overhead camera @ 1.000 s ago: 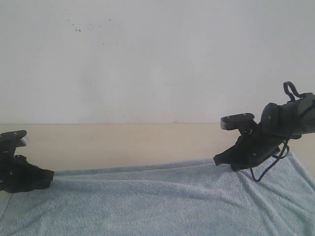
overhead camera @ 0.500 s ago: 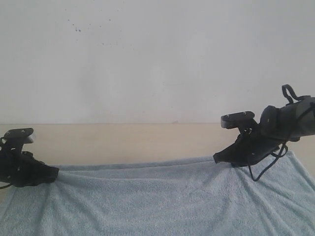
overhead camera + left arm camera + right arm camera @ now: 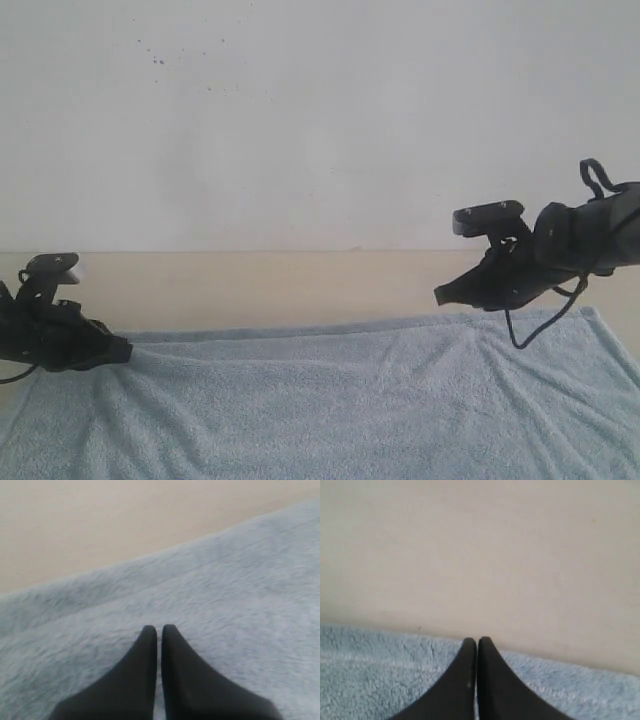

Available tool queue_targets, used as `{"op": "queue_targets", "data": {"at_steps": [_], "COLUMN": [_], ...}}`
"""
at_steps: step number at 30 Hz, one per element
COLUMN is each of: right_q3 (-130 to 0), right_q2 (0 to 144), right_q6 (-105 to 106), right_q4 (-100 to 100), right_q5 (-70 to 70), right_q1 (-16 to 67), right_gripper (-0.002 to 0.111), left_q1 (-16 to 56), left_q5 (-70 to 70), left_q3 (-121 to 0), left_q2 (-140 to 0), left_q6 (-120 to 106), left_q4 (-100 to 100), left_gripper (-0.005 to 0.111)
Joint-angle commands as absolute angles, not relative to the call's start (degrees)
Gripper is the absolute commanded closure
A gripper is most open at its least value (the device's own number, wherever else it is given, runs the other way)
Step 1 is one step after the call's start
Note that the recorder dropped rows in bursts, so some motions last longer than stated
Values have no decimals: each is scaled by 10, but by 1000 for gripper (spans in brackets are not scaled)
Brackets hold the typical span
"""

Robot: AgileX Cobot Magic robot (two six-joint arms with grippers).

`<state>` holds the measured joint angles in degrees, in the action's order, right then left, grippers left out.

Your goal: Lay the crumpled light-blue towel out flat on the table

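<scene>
Pale light-blue towel; beige table; black tools.

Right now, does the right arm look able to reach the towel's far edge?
Probably yes: the right gripper, jaws shut, appears to hang just above the far edge of the towel with nothing between them.
</scene>
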<state>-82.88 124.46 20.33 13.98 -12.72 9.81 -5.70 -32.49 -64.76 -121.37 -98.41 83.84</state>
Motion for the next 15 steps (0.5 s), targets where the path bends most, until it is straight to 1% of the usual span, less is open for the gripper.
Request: {"op": "queue_targets", "data": {"at_steps": [1,6,8,10,12,15], "right_q3": [-830,-830,-830,-830,-830,-830], "right_q2": [1218,1225,1226,1226,1226,1229], "right_q6": [198,149,148,146,146,149], "right_q4": [129,129,129,127,127,126], "right_q5": [-114,-160,-184,-202,-218,-238], "right_q1": [85,30,2,-25,-42,-62], "right_gripper": [109,109,109,109,109,109], "left_q1": [-55,-57,-57,-57,-57,-55], "left_q5": [-360,-173,-167,-195,-215,-209], "left_q3": [-656,-653,-652,-652,-653,-653], "left_q2": [-1196,-1195,-1195,-1195,-1197,-1204], "left_q6": [-1032,-974,-974,-988,-1010,-1026], "left_q4": [868,870,855,836,835,835], "left_gripper": [103,103,103,103,103,103]}}
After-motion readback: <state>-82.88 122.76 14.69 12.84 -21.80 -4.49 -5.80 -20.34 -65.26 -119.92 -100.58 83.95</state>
